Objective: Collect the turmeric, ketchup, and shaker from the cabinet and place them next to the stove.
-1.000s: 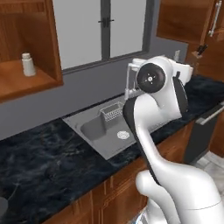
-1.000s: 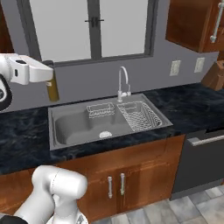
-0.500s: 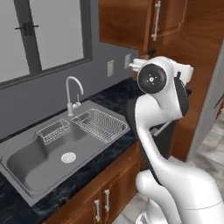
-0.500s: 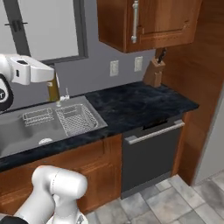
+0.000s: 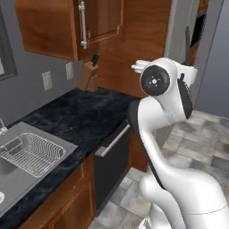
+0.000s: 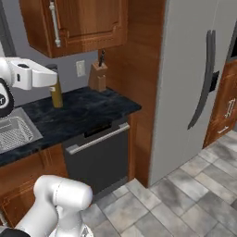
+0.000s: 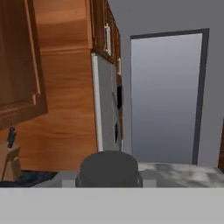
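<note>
One bottle in the grip, beside the fridge run

One item is pinched in the gripper [image 6: 52, 79]: the turmeric [image 6: 57, 95], a mustard-coloured bottle with a dark cap. In the right base view it hangs from the white hand at 9 o'clock, in front of the grey wall and over the dark counter [image 6: 88, 107]. In the hand view its round dark cap [image 7: 108, 168] sits at 6 o'clock, with the jaws pressed in on its sides.

The cabinet [image 5: 53, 31], door closed and grey bar handle upright, hangs at 11 o'clock in the left base view. Below it, at the far end of the counter, a knife block [image 5: 88, 75] stands against the wooden side panel. A wire rack [image 5: 29, 152] lies in the sink at 8 o'clock. A dishwasher [image 6: 97, 155] sits under the counter, and a tall grey fridge [image 6: 194, 83] stands at 2 o'clock in the right base view.
</note>
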